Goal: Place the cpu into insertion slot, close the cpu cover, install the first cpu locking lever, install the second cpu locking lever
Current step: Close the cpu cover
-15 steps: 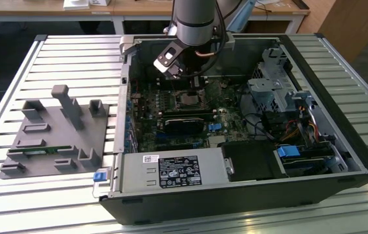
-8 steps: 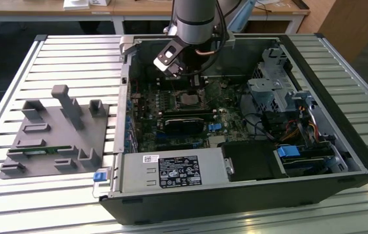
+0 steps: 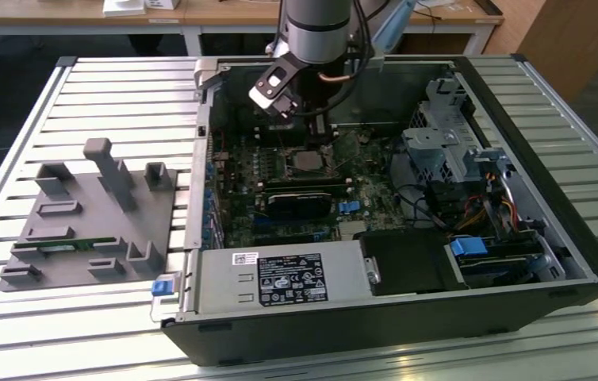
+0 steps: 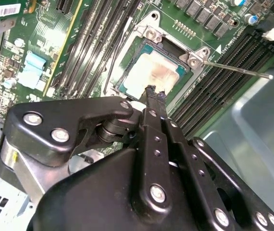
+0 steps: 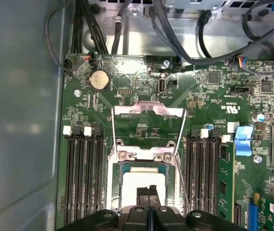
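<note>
In the second wrist view the gripper (image 4: pixel 152 91) has its fingers pressed together on nothing, tips just above the cpu (image 4: pixel 146 72), which lies flat in the insertion slot (image 4: pixel 146 34) near the motherboard's (image 4: pixel 45 29) middle. In the first wrist view the cpu cover (image 5: pixel 149 110) lies open. The chip looks light, stiff and fragile, and is probably best held by opposite edges.

The cpu (image 5: pixel 132 180) sits in the insertion slot (image 5: pixel 114 187), midway across the board (image 5: pixel 209 103) — memory slots (image 5: pixel 81 178) flank it on both sides. The cpu cover (image 5: pixel 149 109) stands swung open off the slot, at its hinge edge; the gripper (image 5: pixel 149 191) hangs over the cpu.
</note>
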### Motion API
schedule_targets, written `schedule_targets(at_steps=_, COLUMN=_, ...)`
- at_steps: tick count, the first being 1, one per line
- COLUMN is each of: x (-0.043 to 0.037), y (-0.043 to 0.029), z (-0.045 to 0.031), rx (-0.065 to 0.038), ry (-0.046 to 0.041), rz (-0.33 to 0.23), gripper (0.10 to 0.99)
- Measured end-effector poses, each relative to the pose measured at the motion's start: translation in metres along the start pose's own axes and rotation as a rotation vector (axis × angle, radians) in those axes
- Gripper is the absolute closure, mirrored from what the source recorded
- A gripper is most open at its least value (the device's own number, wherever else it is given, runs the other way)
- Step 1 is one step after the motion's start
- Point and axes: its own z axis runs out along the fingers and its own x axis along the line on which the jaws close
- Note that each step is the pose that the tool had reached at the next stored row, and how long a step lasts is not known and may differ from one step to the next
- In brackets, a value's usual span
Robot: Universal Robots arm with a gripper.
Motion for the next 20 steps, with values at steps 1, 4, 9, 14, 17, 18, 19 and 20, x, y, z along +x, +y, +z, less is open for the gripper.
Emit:
schedule_targets(at_steps=1, x=0.0000, y=0.0001, z=-0.0014, rx=0.000, ry=0.0000, rz=0.000, gripper=0.969)
schedule_targets(at_steps=4, x=-0.0003, y=0.0001, z=-0.0029, rx=0.000, ry=0.0002, rz=0.000, gripper=0.969)
schedule_targets(at_steps=9, x=-0.0061, y=-0.0011, z=-0.0031, rx=0.000, ry=0.0000, rz=0.000, gripper=0.969)
schedule_targets(at_steps=14, x=-0.0083, y=0.0001, z=-0.0030, rx=0.000, ry=0.0000, rz=0.000, gripper=0.969)
schedule_targets(at_steps=17, x=-0.0084, y=0.0033, z=-0.0030, rx=0.000, ry=-0.0001, rz=0.000, gripper=0.969)
schedule_targets(at_steps=18, x=-0.0085, y=0.0038, z=-0.0036, rx=0.001, ry=-0.0003, rz=0.000, gripper=0.969)
schedule_targets(at_steps=19, x=-0.0084, y=0.0040, z=-0.0047, rx=0.001, ry=-0.0001, rz=0.000, gripper=0.969)
schedule_targets(at_steps=20, x=-0.0084, y=0.0041, z=-0.0065, rx=0.001, ry=0.0000, rz=0.000, gripper=0.969)
